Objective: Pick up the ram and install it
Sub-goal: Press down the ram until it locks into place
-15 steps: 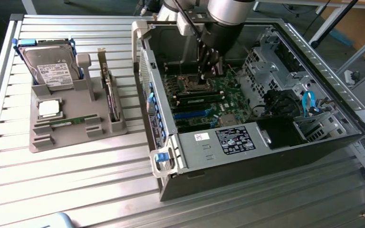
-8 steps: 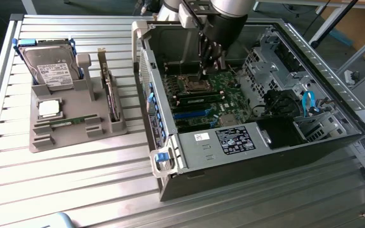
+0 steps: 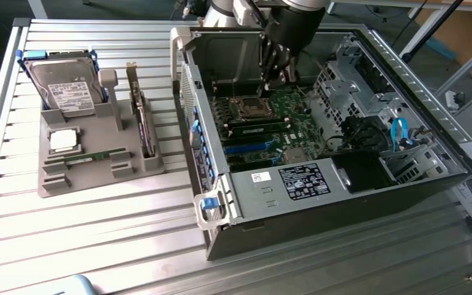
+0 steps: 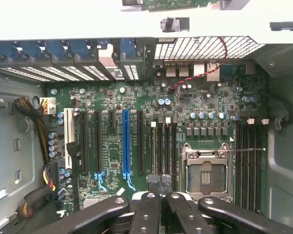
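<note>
Grey plastic parts tray (image 3: 96, 178) sat at the exterior view's left, one ram stick (image 3: 88, 158) lying flat in it below the processor chip (image 3: 62, 140) and hard drive (image 3: 68, 86). Further right, my gripper (image 3: 275, 75) hung inside the open computer case (image 3: 326, 203), fingers (image 4: 151, 214) closed over the memory slots (image 4: 161, 146) beside the empty CPU socket (image 4: 205, 173). I couldn't confirm a stick between them, so seating looked unfinished.

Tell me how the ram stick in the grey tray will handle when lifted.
The ram stick is a thin board: probably stiff and light. Lying low between the grey tray's blocks, it likely offers only narrow edges and may slip.
</note>
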Action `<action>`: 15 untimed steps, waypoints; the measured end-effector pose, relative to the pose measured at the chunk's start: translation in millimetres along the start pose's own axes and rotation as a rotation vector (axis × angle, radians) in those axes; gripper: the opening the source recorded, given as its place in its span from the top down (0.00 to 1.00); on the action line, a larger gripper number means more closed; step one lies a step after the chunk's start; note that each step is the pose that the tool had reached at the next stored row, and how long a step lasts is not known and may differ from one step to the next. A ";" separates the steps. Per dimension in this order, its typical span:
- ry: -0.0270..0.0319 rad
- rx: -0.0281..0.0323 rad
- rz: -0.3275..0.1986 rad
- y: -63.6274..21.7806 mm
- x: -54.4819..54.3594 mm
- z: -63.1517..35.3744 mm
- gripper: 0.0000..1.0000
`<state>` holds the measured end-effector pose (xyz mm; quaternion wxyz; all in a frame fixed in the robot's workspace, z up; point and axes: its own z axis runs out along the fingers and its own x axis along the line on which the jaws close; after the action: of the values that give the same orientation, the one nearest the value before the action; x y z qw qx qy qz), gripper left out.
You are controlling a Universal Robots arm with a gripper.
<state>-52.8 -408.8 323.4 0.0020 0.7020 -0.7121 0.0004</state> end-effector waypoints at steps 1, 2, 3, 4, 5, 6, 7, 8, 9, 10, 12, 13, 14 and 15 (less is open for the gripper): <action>0.0000 0.0000 0.000 0.0 0.0 0.0 0.90; 0.0002 -0.0001 0.000 -0.7 0.0 -0.1 0.90; 0.0004 -0.0002 0.000 -1.8 0.0 -0.2 0.90; 0.0003 -0.0002 0.000 -3.1 0.0 -0.2 0.90; 0.0002 -0.0001 0.000 -4.6 -0.1 -0.1 0.90; 0.0002 -0.0001 0.000 -6.2 -0.1 -0.1 0.90; 0.0002 -0.0001 0.000 -7.8 -0.1 -0.1 0.90; 0.0002 -0.0001 0.000 -9.7 -0.1 -0.1 0.90; 0.0001 -0.0001 0.000 -12.3 -0.2 -0.1 0.90; 0.0001 -0.0001 0.000 -14.5 -0.2 -0.1 0.90; 0.0002 -0.0001 0.000 -18.7 -0.2 -0.1 0.90; 0.0001 -0.0001 0.000 -20.8 -0.3 -0.1 0.90; 0.0002 -0.0001 0.000 -23.0 -0.3 -0.1 0.90; 0.0002 -0.0001 0.000 -25.0 -0.3 -0.2 0.90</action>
<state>-27.8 -408.9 323.5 0.0021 0.7021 -0.7121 0.0004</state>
